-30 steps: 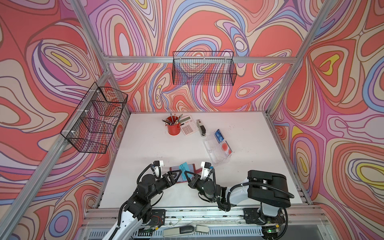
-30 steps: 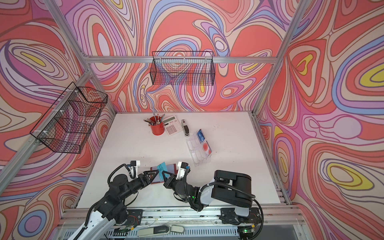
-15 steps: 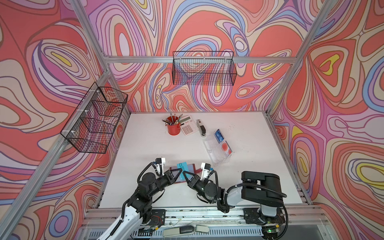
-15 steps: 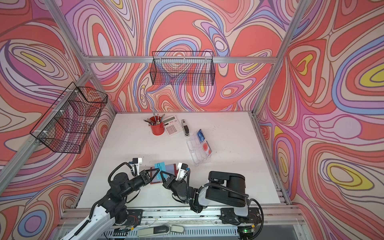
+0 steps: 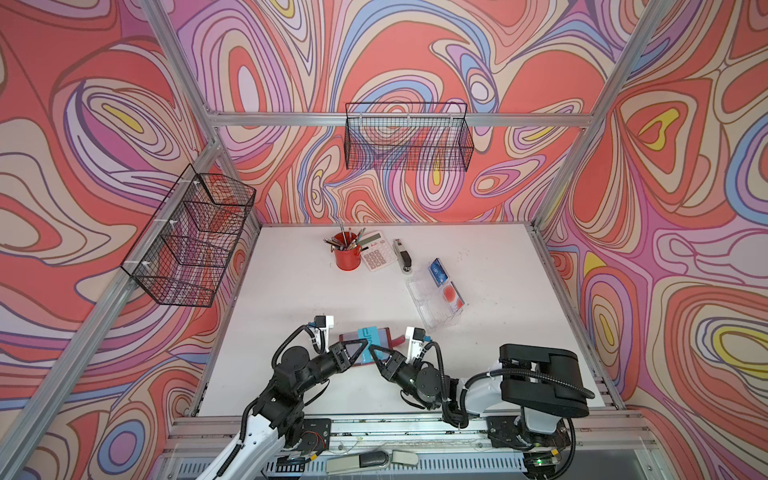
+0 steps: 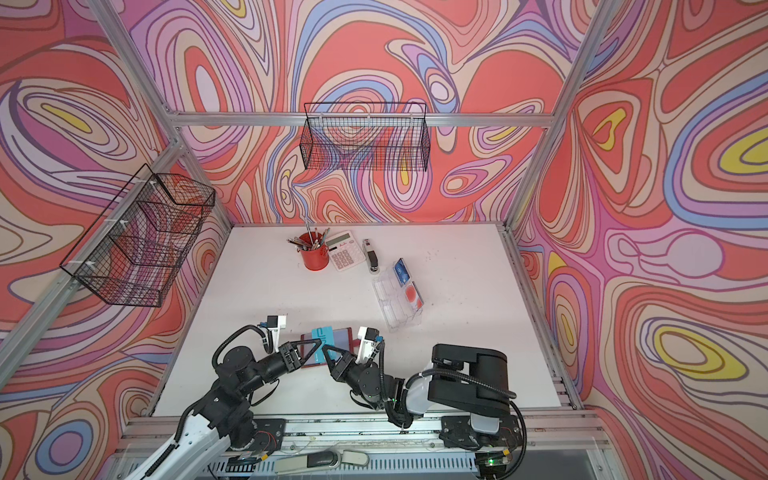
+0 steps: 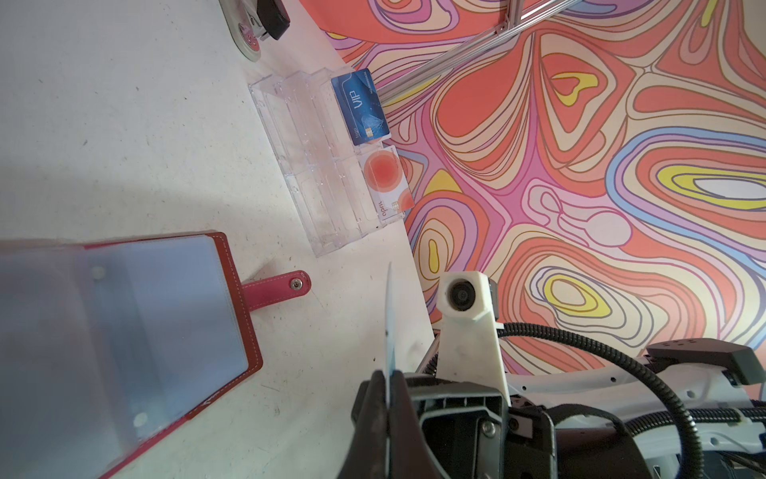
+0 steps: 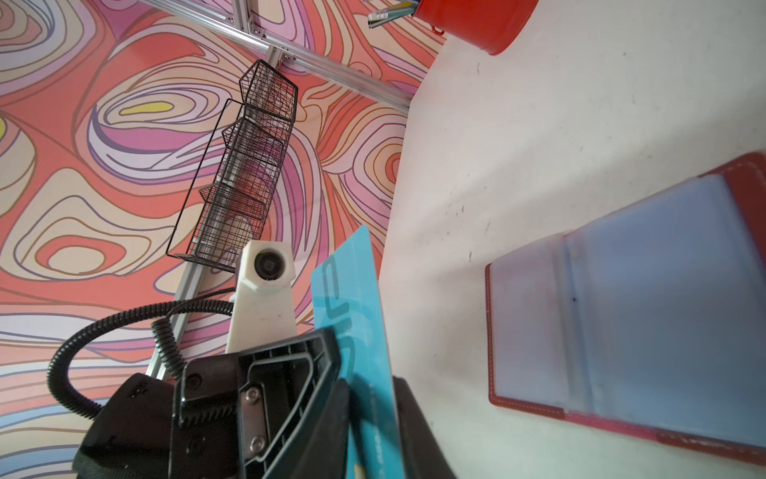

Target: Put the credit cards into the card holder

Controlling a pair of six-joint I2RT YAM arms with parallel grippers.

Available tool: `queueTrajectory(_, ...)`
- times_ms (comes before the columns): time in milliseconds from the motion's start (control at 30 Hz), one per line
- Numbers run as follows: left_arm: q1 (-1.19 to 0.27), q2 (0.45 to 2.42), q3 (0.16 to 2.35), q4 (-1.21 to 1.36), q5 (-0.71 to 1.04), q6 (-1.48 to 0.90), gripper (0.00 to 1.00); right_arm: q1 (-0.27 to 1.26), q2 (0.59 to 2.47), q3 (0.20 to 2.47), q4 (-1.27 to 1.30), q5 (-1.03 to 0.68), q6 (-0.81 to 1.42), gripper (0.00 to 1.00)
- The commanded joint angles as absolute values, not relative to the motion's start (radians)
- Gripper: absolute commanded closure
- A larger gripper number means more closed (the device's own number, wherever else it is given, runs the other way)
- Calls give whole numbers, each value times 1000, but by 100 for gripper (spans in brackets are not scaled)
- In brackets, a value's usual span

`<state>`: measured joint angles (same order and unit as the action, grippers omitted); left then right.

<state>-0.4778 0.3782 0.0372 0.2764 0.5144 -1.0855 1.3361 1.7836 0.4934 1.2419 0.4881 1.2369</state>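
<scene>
Since a second ago your left gripper (image 5: 363, 346) has closed onto the teal credit card (image 8: 352, 298). The right gripper (image 5: 376, 353) has begun to slacken: its jaws sit slightly apart around the card, and you cannot tell if they grip. That reads as a hand-over, for a better hold before insertion. The card stands on edge above the open card holder (image 5: 385, 337), near the bench's (image 5: 291, 311) front edge. The left wrist view shows the card edge-on and clamped, plus a blue card (image 7: 359, 107) and a pale card (image 7: 387, 182) in the clear tray (image 7: 306, 137). The right wrist view shows its printed face.

Red card holder (image 7: 251, 344), blue lining (image 7: 166, 311); turquoise card (image 8: 352, 298)
</scene>
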Motion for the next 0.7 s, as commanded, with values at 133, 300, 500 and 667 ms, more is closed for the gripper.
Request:
queueTrajectory(133, -473, 352, 64, 263, 563, -1082, 100, 1292, 1767, 491, 1237, 427, 1215, 80)
queueTrajectory(300, -473, 334, 71, 242, 566, -1078, 100, 1275, 1721, 485, 1201, 418, 1188, 82)
queueTrajectory(500, -473, 337, 88, 202, 561, -1054, 99, 1276, 1734, 516, 1189, 386, 1164, 100)
queueTrajectory(667, -472, 261, 195, -232, 329, -923, 47, 1275, 1717, 484, 1162, 438, 1154, 100)
